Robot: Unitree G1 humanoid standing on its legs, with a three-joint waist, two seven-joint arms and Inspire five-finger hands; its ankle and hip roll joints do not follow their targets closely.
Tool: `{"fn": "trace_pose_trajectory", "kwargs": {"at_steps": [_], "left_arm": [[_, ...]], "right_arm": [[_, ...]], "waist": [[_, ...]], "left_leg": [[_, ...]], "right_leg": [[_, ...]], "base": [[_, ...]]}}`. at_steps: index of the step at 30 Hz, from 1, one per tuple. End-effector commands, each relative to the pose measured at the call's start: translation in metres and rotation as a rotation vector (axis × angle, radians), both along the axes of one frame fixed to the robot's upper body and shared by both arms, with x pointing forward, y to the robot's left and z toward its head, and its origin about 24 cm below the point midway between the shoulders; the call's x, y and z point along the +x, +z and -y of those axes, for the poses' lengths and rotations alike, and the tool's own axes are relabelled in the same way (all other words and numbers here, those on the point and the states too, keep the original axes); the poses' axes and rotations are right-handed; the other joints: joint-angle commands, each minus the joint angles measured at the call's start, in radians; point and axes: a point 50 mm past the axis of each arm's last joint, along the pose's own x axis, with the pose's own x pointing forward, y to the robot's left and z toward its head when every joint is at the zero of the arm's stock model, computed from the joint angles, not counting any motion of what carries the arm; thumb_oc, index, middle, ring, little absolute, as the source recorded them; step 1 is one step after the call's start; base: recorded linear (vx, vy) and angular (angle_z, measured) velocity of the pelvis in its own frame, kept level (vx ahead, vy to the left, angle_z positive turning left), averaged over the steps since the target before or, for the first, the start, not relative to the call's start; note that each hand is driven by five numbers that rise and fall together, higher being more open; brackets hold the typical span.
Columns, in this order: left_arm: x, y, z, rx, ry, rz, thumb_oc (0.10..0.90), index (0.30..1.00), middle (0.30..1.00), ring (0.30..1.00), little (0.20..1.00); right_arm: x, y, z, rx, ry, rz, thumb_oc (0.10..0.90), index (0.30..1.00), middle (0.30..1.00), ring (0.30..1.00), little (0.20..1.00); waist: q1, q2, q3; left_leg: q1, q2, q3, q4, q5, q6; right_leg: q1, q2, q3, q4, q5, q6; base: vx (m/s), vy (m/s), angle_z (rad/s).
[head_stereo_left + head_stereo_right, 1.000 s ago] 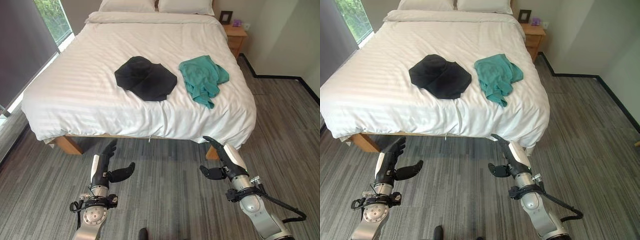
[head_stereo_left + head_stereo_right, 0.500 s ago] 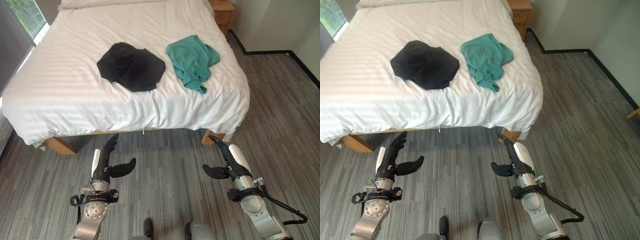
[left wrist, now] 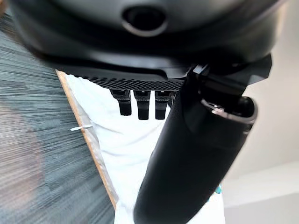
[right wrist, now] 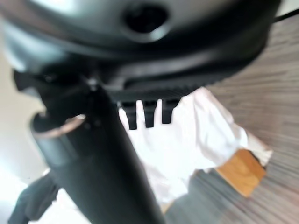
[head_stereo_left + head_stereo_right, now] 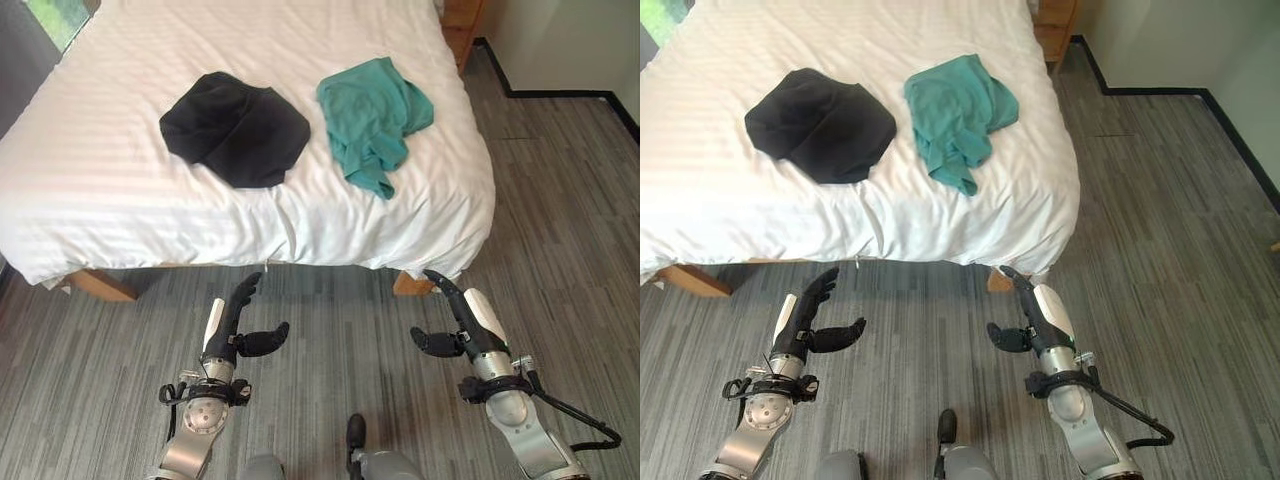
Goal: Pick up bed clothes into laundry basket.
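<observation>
Left eye view: teal garment (image 5: 375, 119), black garment (image 5: 236, 128).

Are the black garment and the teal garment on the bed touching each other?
Apart. The left eye view shows a strip of white bed cover between the black garment and the teal garment; the right eye view shows the same gap.

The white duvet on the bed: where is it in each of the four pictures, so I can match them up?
Left eye view: white duvet across the upper half.
Right eye view: the same, upper left.
Left wrist view: beyond the left robot hand, beside grey floor.
Right wrist view: beyond the right robot hand, hanging over a corner.
Shared landmark: the wooden bed frame under its edge.
</observation>
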Motion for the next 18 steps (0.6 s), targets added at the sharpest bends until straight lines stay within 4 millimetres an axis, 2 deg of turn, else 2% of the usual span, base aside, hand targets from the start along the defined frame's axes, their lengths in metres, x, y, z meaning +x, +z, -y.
{"fn": "trace_pose_trajectory", "kwargs": {"at_steps": [1, 2, 4, 5, 7, 8, 9, 10, 11, 13, 14, 15, 16, 17, 18], "left_arm": [[0.007, 0.041, 0.001, -0.048, -0.037, 0.226, 0.800, 0.900, 0.900, 0.900, 0.900], [0.005, 0.040, 0.004, -0.048, -0.050, 0.223, 0.800, 0.900, 0.900, 0.900, 0.900], [0.004, 0.036, 0.005, -0.043, -0.057, 0.207, 0.800, 0.900, 0.900, 0.900, 0.900], [0.007, 0.035, 0.007, -0.040, -0.061, 0.200, 0.800, 0.900, 0.900, 0.900, 0.900], [0.008, 0.036, 0.008, -0.044, -0.062, 0.204, 0.800, 0.900, 0.900, 0.900, 0.900], [0.008, 0.036, 0.008, -0.044, -0.062, 0.204, 0.800, 0.900, 0.900, 0.900, 0.900], [0.007, 0.034, 0.011, -0.050, -0.063, 0.191, 0.800, 0.900, 0.900, 0.900, 0.900], [0.007, 0.034, 0.012, -0.050, -0.066, 0.189, 0.800, 0.900, 0.900, 0.900, 0.900], [0.007, 0.032, 0.013, -0.050, -0.071, 0.183, 0.800, 0.900, 0.900, 0.900, 0.900], [0.007, 0.032, 0.011, -0.035, -0.079, 0.171, 0.800, 0.900, 0.900, 0.900, 0.900], [0.008, 0.033, 0.011, -0.029, -0.081, 0.173, 0.800, 0.900, 0.900, 0.900, 0.900], [0.010, 0.035, 0.008, -0.015, -0.076, 0.181, 0.800, 0.900, 0.900, 0.900, 0.900], [0.011, 0.036, 0.008, -0.015, -0.076, 0.185, 0.800, 0.900, 0.900, 0.900, 0.900], [0.011, 0.037, 0.003, 0.002, -0.065, 0.186, 0.800, 0.900, 0.900, 0.900, 0.900], [0.011, 0.035, -0.004, 0.028, -0.043, 0.174, 0.800, 0.900, 0.900, 0.900, 0.900]], "right_arm": [[0.014, 0.047, -0.007, -0.019, 0.076, 0.235, 0.800, 0.900, 0.900, 0.900, 0.900], [0.014, 0.046, -0.006, -0.023, 0.068, 0.230, 0.800, 0.900, 0.900, 0.900, 0.900], [0.013, 0.045, -0.001, -0.040, 0.043, 0.230, 0.800, 0.900, 0.900, 0.900, 0.900], [0.014, 0.046, 0.004, -0.068, 0.003, 0.246, 0.800, 0.900, 0.900, 0.900, 0.900], [0.014, 0.049, 0.009, -0.091, -0.029, 0.261, 0.800, 0.900, 0.900, 0.900, 0.900], [0.013, 0.049, 0.009, -0.091, -0.030, 0.261, 0.800, 0.900, 0.900, 0.900, 0.900], [0.009, 0.054, 0.024, -0.138, -0.139, 0.306, 0.800, 0.900, 0.900, 0.900, 0.900], [0.008, 0.054, 0.025, -0.140, -0.143, 0.304, 0.800, 0.900, 0.900, 0.900, 0.900], [0.006, 0.058, 0.035, -0.170, -0.208, 0.325, 0.800, 0.900, 0.900, 0.900, 0.900], [0.002, 0.068, 0.053, -0.192, -0.334, 0.387, 0.800, 0.900, 0.900, 0.900, 0.900], [0.004, 0.077, 0.060, -0.193, -0.402, 0.444, 0.800, 0.900, 0.900, 0.900, 0.900], [0.005, 0.087, 0.068, -0.195, -0.458, 0.493, 0.800, 0.900, 0.900, 0.900, 0.900], [0.006, 0.088, 0.068, -0.194, -0.461, 0.498, 0.800, 0.900, 0.900, 0.900, 0.900], [0.006, 0.099, 0.078, -0.204, -0.525, 0.557, 0.800, 0.900, 0.900, 0.900, 0.900], [0.006, 0.117, 0.089, -0.201, -0.601, 0.650, 0.800, 0.900, 0.900, 0.900, 0.900]], "waist": [[0.040, -0.017, -0.037], [0.047, -0.001, -0.049], [0.057, 0.018, -0.066], [0.054, 0.028, -0.077], [0.057, 0.029, -0.084], [0.058, 0.029, -0.084], [0.035, 0.028, -0.121], [0.038, 0.028, -0.120], [0.033, 0.019, -0.130], [0.020, -0.003, -0.132], [0.011, -0.008, -0.117], [0.006, -0.003, -0.104], [0.009, -0.002, -0.100], [0.006, 0.004, -0.098], [0.008, 0.012, -0.096]], "left_leg": [[0.010, -0.028, 0.073, -0.079, -0.016, 0.040], [0.019, -0.032, 0.100, -0.294, -0.033, 0.056], [0.009, -0.024, 0.152, -0.491, 0.051, 0.048], [-0.014, 0.000, 0.219, -0.575, 0.098, 0.041], [-0.014, 0.008, 0.243, -0.599, 0.125, 0.040], [-0.013, 0.008, 0.243, -0.599, 0.125, 0.040], [0.034, -0.017, 0.216, -0.619, 0.099, 0.062], [0.036, -0.018, 0.216, -0.622, 0.104, 0.064], [0.064, -0.034, 0.208, -0.627, 0.090, 0.076], [0.112, -0.060, 0.205, -0.627, 0.052, 0.097], [0.133, -0.069, 0.196, -0.627, 0.044, 0.109], [0.140, -0.061, 0.185, -0.627, 0.046, 0.118], [0.137, -0.059, 0.186, -0.627, 0.047, 0.119], [0.145, -0.049, 0.176, -0.627, 0.036, 0.124], [0.167, -0.034, 0.168, -0.627, 0.013, 0.126]], "right_leg": [[0.040, -0.048, 0.053, -0.078, 0.043, 0.139], [0.067, -0.047, 0.061, -0.078, 0.010, 0.158], [0.111, -0.043, 0.055, -0.078, -0.030, 0.173], [0.147, -0.046, 0.039, -0.078, -0.059, 0.184], [0.172, -0.056, 0.039, -0.078, -0.071, 0.193], [0.172, -0.056, 0.039, -0.078, -0.072, 0.193], [0.214, -0.095, 0.039, -0.051, -0.061, 0.214], [0.216, -0.095, 0.039, -0.053, -0.056, 0.216], [0.210, -0.115, 0.042, 0.002, -0.051, 0.228], [0.170, -0.157, 0.047, 0.161, 0.021, 0.264], [0.115, -0.167, 0.074, 0.273, 0.105, 0.281], [0.071, -0.159, 0.099, 0.338, 0.158, 0.284], [0.058, -0.157, 0.105, 0.354, 0.156, 0.285], [0.031, -0.151, 0.111, 0.393, 0.155, 0.277], [-0.025, -0.167, 0.096, 0.423, 0.141, 0.264]], "base": [[0.43, 0.145, -0.54], [0.44, 0.159, -0.25], [0.52, 0.200, -0.05], [0.33, 0.147, -0.08], [0.22, 0.123, -0.04], [0.46, 0.253, -0.16], [0.34, 0.190, -0.29], [0.44, 0.260, -0.08], [0.17, 0.149, -0.02], [0.23, 0.181, 0.08], [0.18, 0.147, 0.19], [0.10, 0.108, 0.34], [0.13, 0.098, 0.42], [0.19, 0.072, 0.56], [0.22, 0.064, 0.30]]}}
